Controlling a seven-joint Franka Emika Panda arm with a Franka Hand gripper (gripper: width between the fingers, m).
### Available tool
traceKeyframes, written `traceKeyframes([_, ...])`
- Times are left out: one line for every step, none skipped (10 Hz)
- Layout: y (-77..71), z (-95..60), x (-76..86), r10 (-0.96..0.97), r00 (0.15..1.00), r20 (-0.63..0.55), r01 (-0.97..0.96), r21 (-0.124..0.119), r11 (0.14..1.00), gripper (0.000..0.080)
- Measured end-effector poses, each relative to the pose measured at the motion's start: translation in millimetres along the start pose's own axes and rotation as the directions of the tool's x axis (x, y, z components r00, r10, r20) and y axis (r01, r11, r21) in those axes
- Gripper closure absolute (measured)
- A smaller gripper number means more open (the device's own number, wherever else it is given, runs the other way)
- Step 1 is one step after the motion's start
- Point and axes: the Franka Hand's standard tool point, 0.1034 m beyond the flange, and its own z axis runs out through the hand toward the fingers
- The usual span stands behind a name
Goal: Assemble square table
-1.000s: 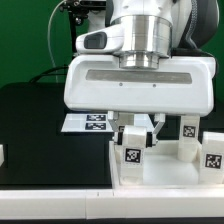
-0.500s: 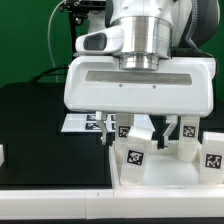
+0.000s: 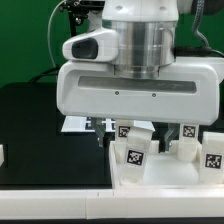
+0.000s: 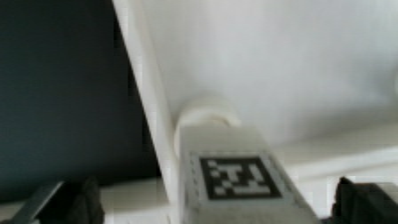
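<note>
the gripper (image 4: 210,200) stands wide open, its dark fingertips (image 4: 68,200) apart on either side of a leg (image 4: 228,165) and not touching it. that leg, a chunky white plastic post with a black-and-white tag, stands on the smooth white square slab (image 4: 285,70). judging by this, a leg-fitting step is in hand; the next move probably calls for a fresh grip to turn the leg further, or a lift clear. in the exterior view, 3 more tagged legs (image 3: 212,153) stand near the first leg (image 3: 133,150).
</note>
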Motion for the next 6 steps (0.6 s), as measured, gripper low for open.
traceKeyframes([0.6, -4.0, 4.4, 0.01, 1.0, 0.021, -0.01, 0.001, 1.0, 0.0151])
traceKeyframes([0.1, -2.8, 6.7, 0.02, 1.0, 0.004, -0.02, 0.0, 1.0, 0.0151])
traceKeyframes([0.4, -2.5, 6.6, 0.021, 1.0, 0.004, -0.021, 0.0, 1.0, 0.024])
traceKeyframes([0.0, -2.3, 6.5, 0.089, 0.996, 0.005, -0.089, 0.002, 0.996, 0.0422])
traceKeyframes([-0.3, -2.3, 6.4, 0.17, 0.985, 0.005, -0.17, 0.001, 0.985, 0.0422])
traceKeyframes([-0.3, -2.2, 6.4, 0.226, 0.974, 0.005, -0.226, 0.001, 0.974, 0.0515])
